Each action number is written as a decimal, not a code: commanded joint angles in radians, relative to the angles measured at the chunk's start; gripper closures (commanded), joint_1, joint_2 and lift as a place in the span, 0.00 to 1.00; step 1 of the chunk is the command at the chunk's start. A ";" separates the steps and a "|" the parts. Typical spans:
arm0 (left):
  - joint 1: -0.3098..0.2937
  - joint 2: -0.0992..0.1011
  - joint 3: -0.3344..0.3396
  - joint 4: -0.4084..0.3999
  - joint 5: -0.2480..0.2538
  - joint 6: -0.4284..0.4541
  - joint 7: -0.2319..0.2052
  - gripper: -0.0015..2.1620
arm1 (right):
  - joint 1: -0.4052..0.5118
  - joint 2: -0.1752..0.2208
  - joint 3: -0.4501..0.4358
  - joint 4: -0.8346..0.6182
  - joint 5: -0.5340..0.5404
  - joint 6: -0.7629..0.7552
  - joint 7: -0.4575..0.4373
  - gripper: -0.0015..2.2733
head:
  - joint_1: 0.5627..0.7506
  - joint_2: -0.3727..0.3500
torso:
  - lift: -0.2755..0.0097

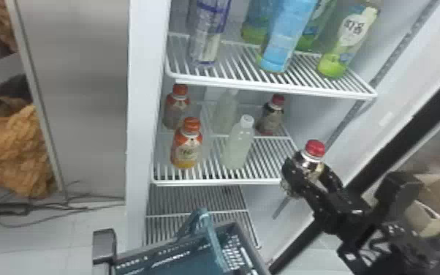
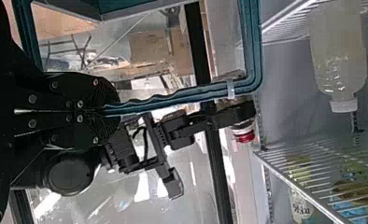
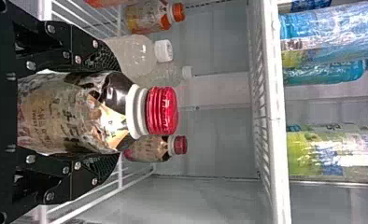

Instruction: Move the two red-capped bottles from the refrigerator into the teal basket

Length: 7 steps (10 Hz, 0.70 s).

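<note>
My right gripper (image 1: 312,171) is shut around the body of a red-capped bottle (image 1: 315,149), at the right front of the middle shelf. In the right wrist view my right gripper (image 3: 100,112) has its fingers on both sides of this bottle (image 3: 74,112). The other red-capped bottle (image 1: 272,116) stands farther back on that shelf, at the right; in the right wrist view this second bottle (image 3: 149,148) appears behind the held one. The teal basket (image 1: 179,257) is low in front of the refrigerator. In the left wrist view my left gripper (image 2: 108,110) is shut on the basket's handle (image 2: 173,98).
Two orange-capped bottles (image 1: 187,150) and two white-capped bottles (image 1: 238,146) stand on the middle shelf (image 1: 208,182). Taller bottles (image 1: 285,40) stand on the shelf above. The refrigerator's right wall and black-edged door (image 1: 380,164) are close to my right arm.
</note>
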State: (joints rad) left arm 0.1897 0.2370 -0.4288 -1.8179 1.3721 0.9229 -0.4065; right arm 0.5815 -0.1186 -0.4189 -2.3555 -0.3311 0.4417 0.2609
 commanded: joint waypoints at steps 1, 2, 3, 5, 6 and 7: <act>-0.001 -0.002 0.006 0.000 -0.004 0.000 0.000 0.52 | 0.035 0.008 -0.004 -0.058 0.004 0.076 0.020 0.27 | 0.70 0.03 | 0.17; -0.001 -0.004 0.006 0.000 -0.002 -0.005 0.000 0.52 | 0.039 0.013 -0.002 -0.100 0.042 0.130 0.044 0.27 | 0.70 0.03 | 0.17; -0.001 -0.004 0.006 0.003 -0.002 -0.005 0.000 0.52 | 0.039 0.014 0.006 -0.117 0.046 0.162 0.069 0.27 | 0.70 0.03 | 0.17; -0.001 -0.004 0.010 0.000 -0.006 -0.007 0.000 0.52 | 0.049 0.014 0.024 -0.152 0.066 0.233 0.090 0.27 | 0.70 0.03 | 0.17; -0.001 -0.002 0.010 0.003 -0.008 -0.007 0.000 0.52 | 0.049 0.014 0.038 -0.154 0.060 0.253 0.103 0.27 | 0.70 0.03 | 0.17; -0.003 -0.002 0.012 0.000 -0.012 -0.007 0.000 0.52 | 0.059 0.014 0.054 -0.154 0.050 0.272 0.107 0.27 | 0.70 0.03 | 0.17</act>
State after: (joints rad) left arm 0.1875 0.2346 -0.4177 -1.8159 1.3619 0.9154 -0.4065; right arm 0.6347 -0.1042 -0.3748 -2.5093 -0.2754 0.7015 0.3684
